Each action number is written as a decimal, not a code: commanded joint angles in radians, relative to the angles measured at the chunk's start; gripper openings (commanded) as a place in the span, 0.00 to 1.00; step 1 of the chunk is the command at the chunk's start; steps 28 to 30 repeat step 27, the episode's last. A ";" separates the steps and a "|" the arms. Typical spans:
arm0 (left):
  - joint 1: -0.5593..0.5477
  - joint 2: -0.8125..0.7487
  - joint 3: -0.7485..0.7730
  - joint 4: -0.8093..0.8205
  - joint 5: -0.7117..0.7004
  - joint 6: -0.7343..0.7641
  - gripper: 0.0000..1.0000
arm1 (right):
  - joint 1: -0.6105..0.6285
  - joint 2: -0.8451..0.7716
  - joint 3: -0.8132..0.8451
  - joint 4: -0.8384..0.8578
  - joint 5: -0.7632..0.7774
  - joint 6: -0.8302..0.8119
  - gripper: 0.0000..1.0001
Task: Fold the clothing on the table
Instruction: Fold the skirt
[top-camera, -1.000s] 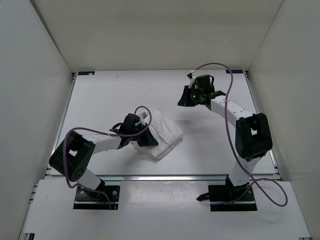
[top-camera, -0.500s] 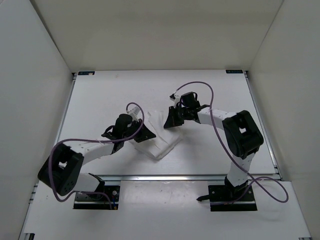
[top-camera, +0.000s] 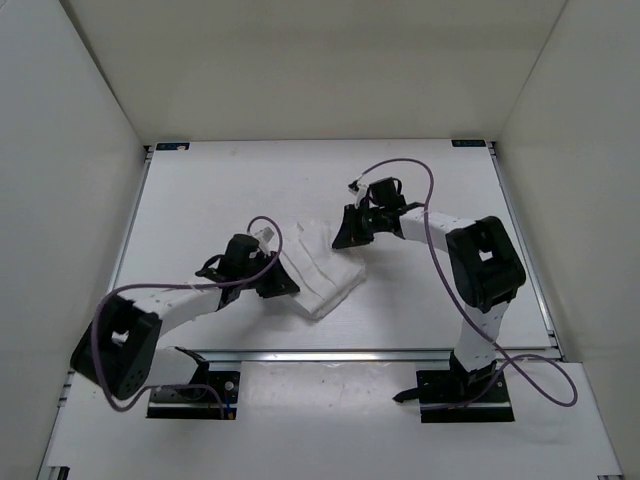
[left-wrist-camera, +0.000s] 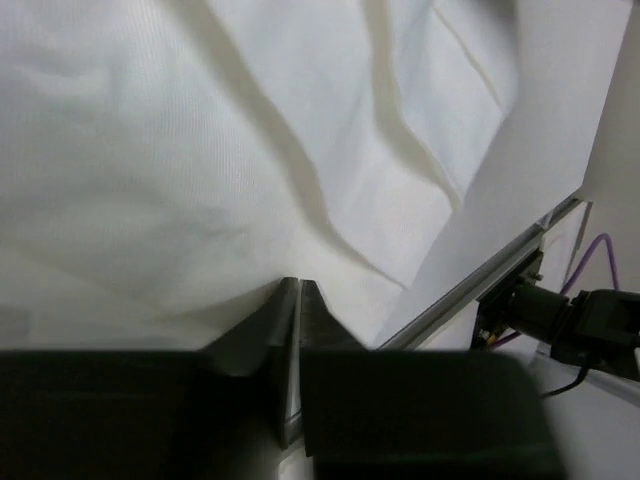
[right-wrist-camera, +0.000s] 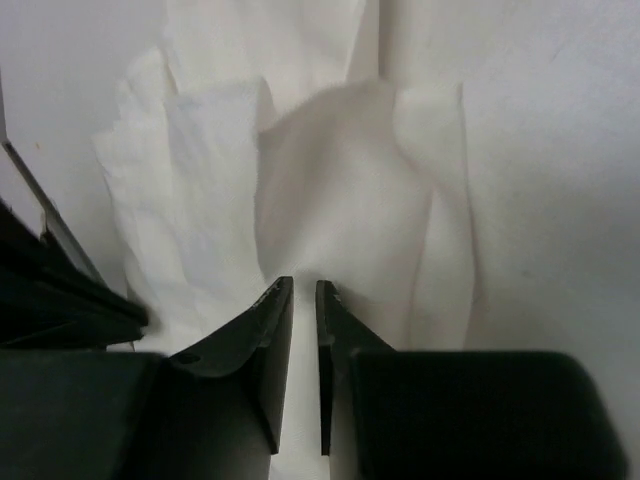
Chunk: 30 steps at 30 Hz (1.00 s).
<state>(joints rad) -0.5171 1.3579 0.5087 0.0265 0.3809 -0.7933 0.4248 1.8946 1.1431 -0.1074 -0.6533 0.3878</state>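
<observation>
Where the clothing lies: the clothing (top-camera: 325, 270) sits as a crumpled, partly folded white heap near the middle of the desk (top-camera: 200, 200), somewhat toward the near edge, between the two arms.
Left tool: the left tool (left-wrist-camera: 298, 288) is low at the heap's left edge, its jaws pressed together to a hairline. Fabric creases run right up to its tips, but I cannot tell whether any cloth is pinched.
Right tool: the right tool (right-wrist-camera: 298, 288) is at the heap's far right corner, its jaws nearly together with only a thin slit between them. Raised folds stand just ahead of the tips, and a grip cannot be confirmed.
Fabric surface: fine ribbed weave with long soft creases.
</observation>
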 joint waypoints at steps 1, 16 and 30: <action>0.063 -0.184 0.054 -0.133 0.050 0.099 0.26 | -0.037 -0.122 0.141 -0.087 0.096 -0.038 0.14; 0.262 -0.154 0.410 -0.735 -0.227 0.453 0.98 | -0.170 -0.299 0.241 -0.643 0.578 -0.303 0.99; 0.279 -0.177 0.372 -0.706 -0.289 0.508 0.99 | -0.239 -0.555 -0.103 -0.439 0.412 -0.210 0.99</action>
